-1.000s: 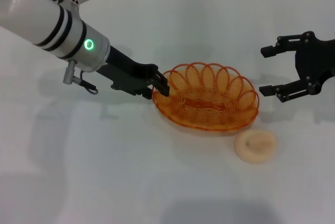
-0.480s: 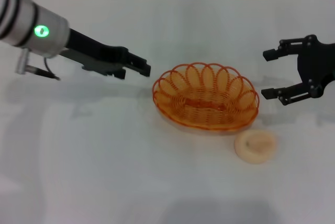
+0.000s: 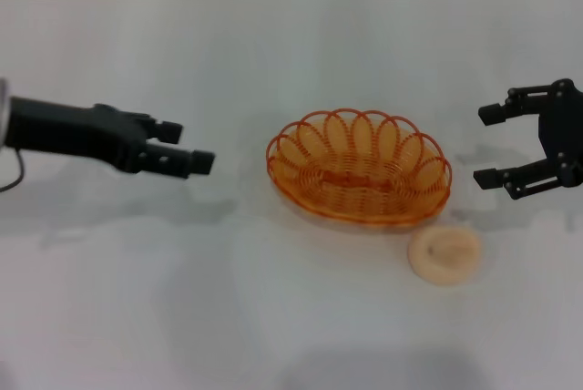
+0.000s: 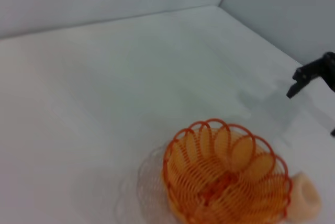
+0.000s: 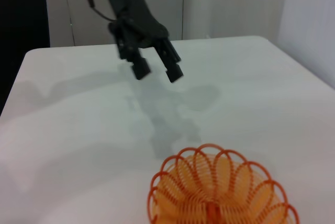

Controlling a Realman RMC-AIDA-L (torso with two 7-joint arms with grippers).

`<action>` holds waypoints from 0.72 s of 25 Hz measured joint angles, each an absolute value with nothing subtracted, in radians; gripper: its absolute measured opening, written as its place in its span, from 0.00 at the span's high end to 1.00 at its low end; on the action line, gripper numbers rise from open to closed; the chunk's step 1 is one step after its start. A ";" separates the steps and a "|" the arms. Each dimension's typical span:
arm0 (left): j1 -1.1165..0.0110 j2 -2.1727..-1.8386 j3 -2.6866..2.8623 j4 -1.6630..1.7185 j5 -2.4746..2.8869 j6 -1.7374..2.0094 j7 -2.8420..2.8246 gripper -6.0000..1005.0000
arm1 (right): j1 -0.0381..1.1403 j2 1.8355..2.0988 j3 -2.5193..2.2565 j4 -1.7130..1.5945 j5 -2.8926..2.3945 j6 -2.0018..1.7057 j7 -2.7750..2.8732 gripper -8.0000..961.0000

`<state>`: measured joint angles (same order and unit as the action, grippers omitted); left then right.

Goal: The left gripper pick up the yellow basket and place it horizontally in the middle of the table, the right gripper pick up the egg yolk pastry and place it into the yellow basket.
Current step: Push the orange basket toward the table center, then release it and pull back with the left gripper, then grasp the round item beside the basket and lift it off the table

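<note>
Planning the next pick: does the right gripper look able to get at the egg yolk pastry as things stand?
Probably yes. The egg yolk pastry lies bare on the table, just beside the yellow basket, nothing over it. The right gripper hangs open nearby; the left gripper is far off.

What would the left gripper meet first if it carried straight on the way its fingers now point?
Probably the yellow basket: the left gripper points across the table at its near rim, though it may sit high enough to pass above.
</note>
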<state>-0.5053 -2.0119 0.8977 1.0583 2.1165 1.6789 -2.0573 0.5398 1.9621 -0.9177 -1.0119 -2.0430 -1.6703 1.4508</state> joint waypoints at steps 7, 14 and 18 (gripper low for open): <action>-0.368 -2.023 0.847 1.060 2.044 1.697 -1.700 0.15 | 0.536 1.977 -0.921 -1.056 -2.118 -1.717 1.544 0.24; -0.260 -2.048 0.815 1.048 2.025 1.715 -1.402 0.11 | 0.537 1.989 -0.943 -1.104 -2.198 -1.752 1.635 0.24; -0.264 -2.039 0.772 0.982 2.024 1.755 -1.326 0.11 | 0.545 1.991 -0.958 -1.105 -2.227 -1.756 1.687 0.24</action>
<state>-0.2642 -2.0385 0.7719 0.9824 2.0236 1.7554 -1.3256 0.5446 1.9914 -0.9577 -1.1047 -2.2268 -1.7557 1.6873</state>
